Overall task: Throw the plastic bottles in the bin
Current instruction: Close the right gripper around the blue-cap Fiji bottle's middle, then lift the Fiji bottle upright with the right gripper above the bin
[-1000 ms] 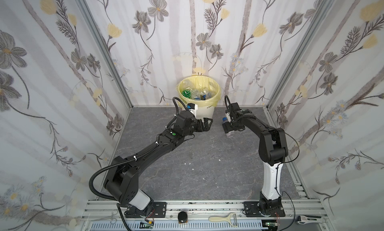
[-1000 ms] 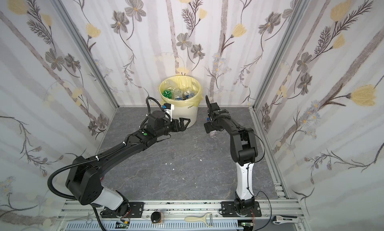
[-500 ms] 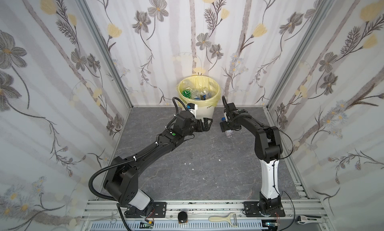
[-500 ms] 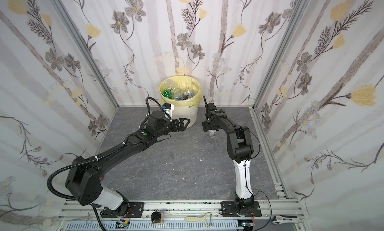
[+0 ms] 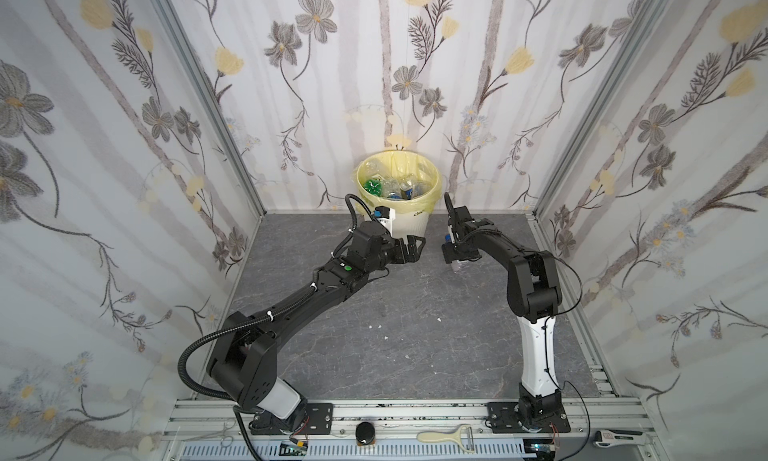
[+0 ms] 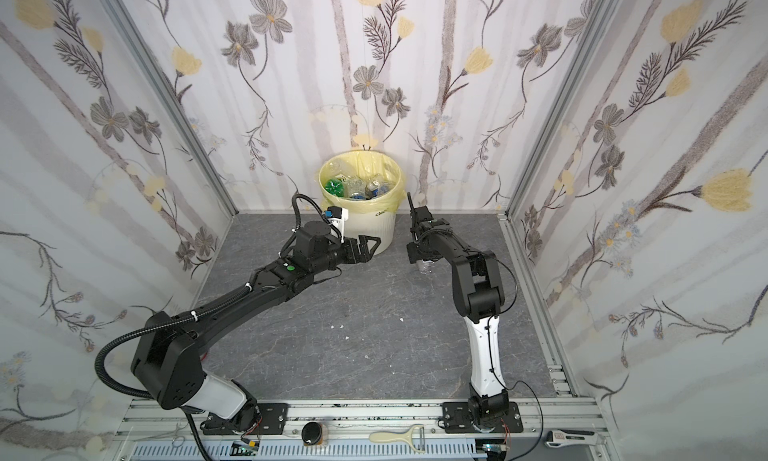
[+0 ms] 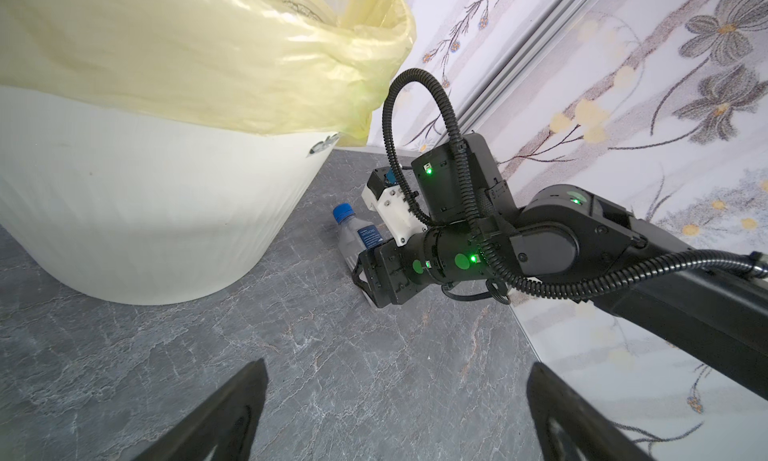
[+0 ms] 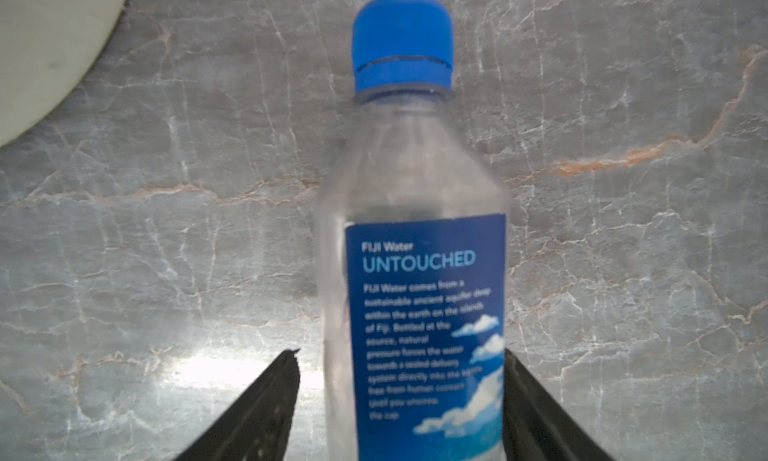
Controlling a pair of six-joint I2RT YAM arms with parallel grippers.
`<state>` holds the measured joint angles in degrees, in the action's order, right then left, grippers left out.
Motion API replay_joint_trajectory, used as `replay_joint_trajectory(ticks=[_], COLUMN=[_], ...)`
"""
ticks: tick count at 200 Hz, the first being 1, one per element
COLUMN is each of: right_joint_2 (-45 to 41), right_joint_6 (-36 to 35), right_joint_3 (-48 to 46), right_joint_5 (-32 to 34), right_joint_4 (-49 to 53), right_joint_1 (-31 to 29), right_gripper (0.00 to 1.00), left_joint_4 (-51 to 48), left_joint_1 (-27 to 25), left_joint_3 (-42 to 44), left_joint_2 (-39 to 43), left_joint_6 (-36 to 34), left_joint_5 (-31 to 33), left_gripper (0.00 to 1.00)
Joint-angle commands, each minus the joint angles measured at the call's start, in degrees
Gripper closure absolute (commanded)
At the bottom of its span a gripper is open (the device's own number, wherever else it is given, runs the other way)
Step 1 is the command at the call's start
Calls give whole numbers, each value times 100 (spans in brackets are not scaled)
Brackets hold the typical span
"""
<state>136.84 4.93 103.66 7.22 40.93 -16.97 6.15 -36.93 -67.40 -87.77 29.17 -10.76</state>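
Observation:
A clear plastic bottle (image 8: 415, 272) with a blue cap and blue label lies on the grey floor right of the bin (image 5: 409, 226). My right gripper (image 8: 399, 355) is down over it, jaws either side of its body. One finger touches the label edge and a gap shows at the other. In both top views the gripper (image 5: 455, 257) covers most of the bottle (image 5: 456, 267). My left gripper (image 5: 417, 243) hangs open and empty in front of the bin, and its wrist view shows the bottle (image 7: 353, 234) beside the bin wall (image 7: 145, 209). Several bottles (image 5: 390, 187), one of them green, lie in the yellow-lined bin.
Flowered walls close in the back and both sides, with the right wall close behind my right arm. Small white scraps (image 5: 438, 319) dot the floor. On the front rail lie a black knob (image 5: 365, 432), a cream peeler (image 5: 446, 436) and a hand tool (image 5: 615, 438).
My right gripper's jaws have narrowed around the bottle, and that arm has shifted slightly left. The left arm has not moved.

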Motion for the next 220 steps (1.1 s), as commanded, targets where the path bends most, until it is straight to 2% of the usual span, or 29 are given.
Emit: replay_joint_trajectory(ticks=[1,66,87,109,138,220], right_joint_2=[65,-14,-182,-438,-886,-2602], right_joint_6=[47,79,99,145,232,563], right_joint_3=[39,-83,-293,-542,-752,-602], right_joint_5=[-28,-20,-19,-83,-170,-614], right_joint_4=[-127,-210,-327,-452,-517,-566], right_joint_1=[5,3,3,16,28,28], right_gripper=[29,39,44,45,49,48], left_joint_4=[158,158,158,158,141,-78], left_joint_1=[-16,-100,-121,-114,-113,-103], left_joint_3=[46,155,191,194,170,-70], left_joint_2=[-20,-19,31,99,234,660], left_joint_6=[62,101,121,119,59,-375], left_joint_5=[-53,-38,3,40,98,393], left_gripper=[0,0,0,0,0,0])
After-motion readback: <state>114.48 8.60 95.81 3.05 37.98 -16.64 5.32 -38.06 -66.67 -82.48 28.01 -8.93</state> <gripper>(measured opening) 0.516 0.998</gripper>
